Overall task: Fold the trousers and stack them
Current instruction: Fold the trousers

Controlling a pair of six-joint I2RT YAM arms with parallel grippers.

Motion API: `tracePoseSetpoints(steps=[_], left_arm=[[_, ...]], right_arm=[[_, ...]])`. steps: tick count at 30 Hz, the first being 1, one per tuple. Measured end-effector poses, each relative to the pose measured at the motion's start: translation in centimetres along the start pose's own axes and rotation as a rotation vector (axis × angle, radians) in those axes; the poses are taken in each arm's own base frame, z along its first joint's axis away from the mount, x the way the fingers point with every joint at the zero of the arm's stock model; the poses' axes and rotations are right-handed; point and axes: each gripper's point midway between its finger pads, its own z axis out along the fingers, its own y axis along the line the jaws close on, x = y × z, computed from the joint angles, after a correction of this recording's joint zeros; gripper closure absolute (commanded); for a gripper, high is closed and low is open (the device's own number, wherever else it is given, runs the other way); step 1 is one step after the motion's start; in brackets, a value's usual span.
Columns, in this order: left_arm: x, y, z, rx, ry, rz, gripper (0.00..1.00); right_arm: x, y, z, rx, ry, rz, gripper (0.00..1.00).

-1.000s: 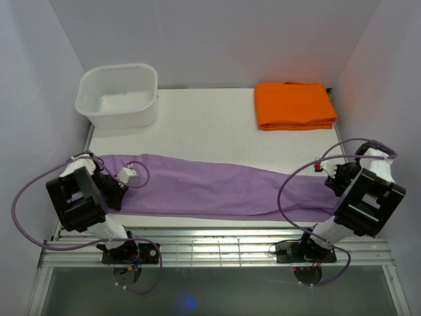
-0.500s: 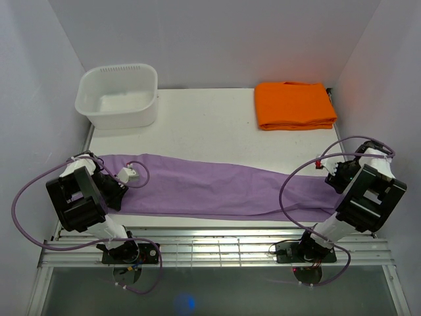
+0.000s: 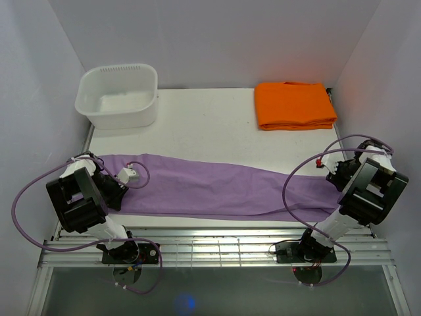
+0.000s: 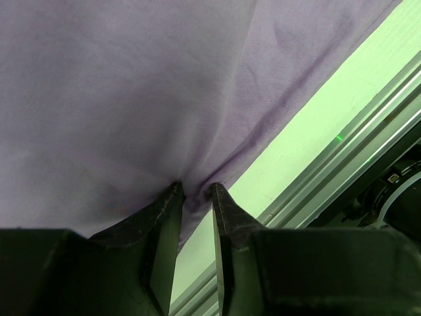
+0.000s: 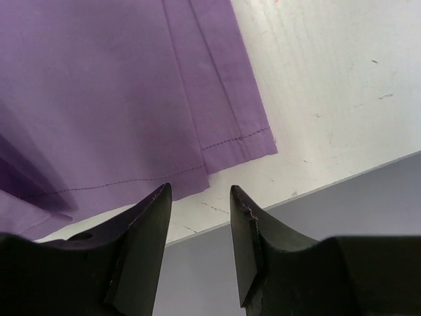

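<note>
The lilac trousers [image 3: 210,187] lie stretched flat across the near part of the table, nearly its full width. My left gripper [image 4: 196,189] is low at their left end, near the table's front edge, part open around a fold of the cloth [image 4: 131,99]. My right gripper [image 5: 200,192] is open and empty, hovering just off the hemmed right end [image 5: 131,112] by the table's right edge; in the top view it [image 3: 342,172] sits at that end.
A white plastic tub [image 3: 118,95] stands at the back left. A folded orange cloth [image 3: 294,105] lies at the back right. Grey walls close in both sides. A metal rail [image 3: 217,243] runs along the front edge.
My right arm has shifted a little down and back near the trousers' right end. The left arm and the trousers have not moved.
</note>
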Motion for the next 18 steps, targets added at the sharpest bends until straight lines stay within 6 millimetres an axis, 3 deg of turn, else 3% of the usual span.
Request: tracePoseSetpoints(steps=[8, 12, 15, 18], left_arm=[[0.0, 0.0, 0.0, 0.000, 0.000, 0.000, 0.63], [0.0, 0.0, 0.0, -0.001, 0.000, 0.001, 0.63], [0.0, 0.0, 0.0, -0.004, -0.001, 0.006, 0.63], [0.0, 0.0, 0.0, -0.006, -0.001, 0.010, 0.63]], right_arm=[[0.5, 1.5, 1.4, -0.056, 0.025, -0.005, 0.55], [0.4, 1.6, 1.5, -0.065, 0.040, -0.012, 0.80], [0.4, 1.6, 1.4, -0.069, 0.050, -0.014, 0.91], [0.3, 1.7, 1.3, -0.068, 0.053, -0.015, 0.92]])
